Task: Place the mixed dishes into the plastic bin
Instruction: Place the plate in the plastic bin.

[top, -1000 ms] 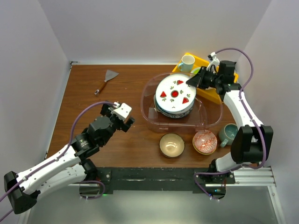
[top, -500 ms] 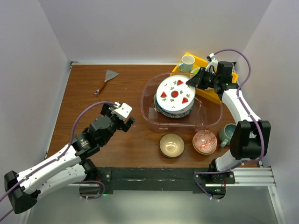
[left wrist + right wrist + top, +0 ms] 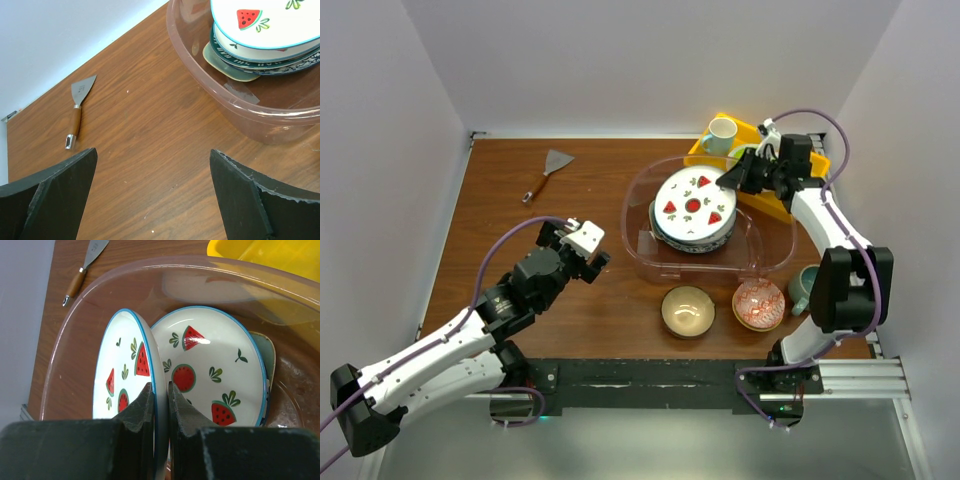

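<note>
one plate is in hand: the right gripper (image 3: 728, 180), at the upper right of the overhead view, is clenched on the upper-right rim of the white plate with red fruit marks (image 3: 693, 205). the plate hangs tilted inside the plastic bin (image 3: 632, 215), over the stack of plates (image 3: 260, 62) lying there. in the right wrist view the rim is pinched edge-on between the jaws, with a second fruit-marked plate (image 3: 210, 370) flat beneath it to the right. whether the low edge touches the stack we cannot tell. we judge the step to be the set-down, and we would take it slowly — bring the free edge onto the stack first, then level the plate so it nests rather than slides toward the bin wall. we would let go only once the plate bears its own weight, since a tilted drop could chip it. pulling back toward the upper right, we would rise above the bin's rim and mind the yellow tray (image 3: 757, 130) just behind it. the left gripper (image 3: 582, 245), left of centre, stands spread wide and holds nothing. the tan bowl (image 3: 687, 310), red-patterned bowl (image 3: 758, 304) and grey-teal mug (image 3: 807, 288) sit outside the bin at the lower right — left to do.
</note>
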